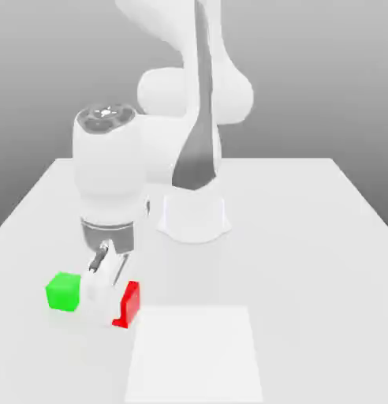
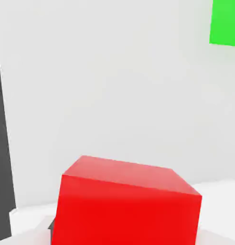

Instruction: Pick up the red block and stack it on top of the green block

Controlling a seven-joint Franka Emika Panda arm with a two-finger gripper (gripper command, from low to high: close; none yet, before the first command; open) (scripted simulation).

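Red block at the hand, low over the surface

Red block sits just beside the white hand in the exterior view, partly hidden behind it, low on the white surface toward that view's left. The green block rests on the surface just beyond the hand on the exterior view's left, apart from the red one.

The hand view brings the red block up close, showing its top face and one front face with a corner edge turned slightly aside; the green block shows as a flat patch well apart from it.

Being a cube, the red block has no long axis. It is plain, matte, bright red and unmarked.

Whether the hand's fingers are clamped on the block or apart, I cannot tell.
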